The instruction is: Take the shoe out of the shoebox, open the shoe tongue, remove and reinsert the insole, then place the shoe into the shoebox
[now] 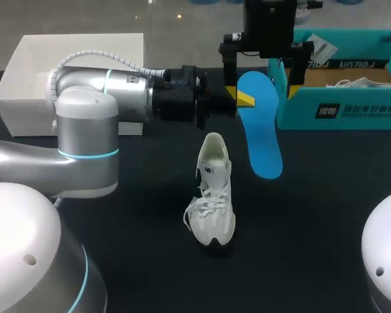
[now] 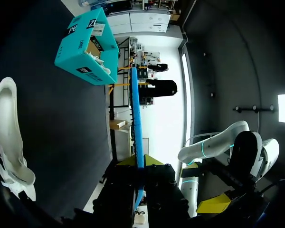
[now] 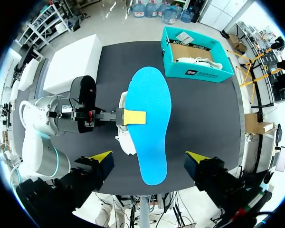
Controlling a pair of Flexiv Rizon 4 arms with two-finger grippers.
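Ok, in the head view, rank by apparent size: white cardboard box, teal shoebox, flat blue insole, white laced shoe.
1. white cardboard box and teal shoebox: alike, both partly hidden.
2. flat blue insole and white laced shoe: alike; the insole is lifted, nearer the camera.

Left hand [image 1: 242, 98] pinches the insole [image 1: 260, 134]; right hand [image 1: 267, 68] hangs above, fingers spread wide.

— What has the left gripper [image 3: 134, 117] got?
— The blue insole [image 3: 149, 130]; call its toe twelve. The gripper sits at nine o'clock with one yellow finger on top. The lower finger is hidden, so it's probably a pinch.
— And the right gripper [image 3: 149, 157]?
— Fingers wide apart at five and seven, touching nothing.
— The shoe [image 3: 125, 142]?
— White, under the insole's edge at eight. Teal shoebox [image 3: 211, 76] at one, white box [image 3: 71, 61] at eleven.
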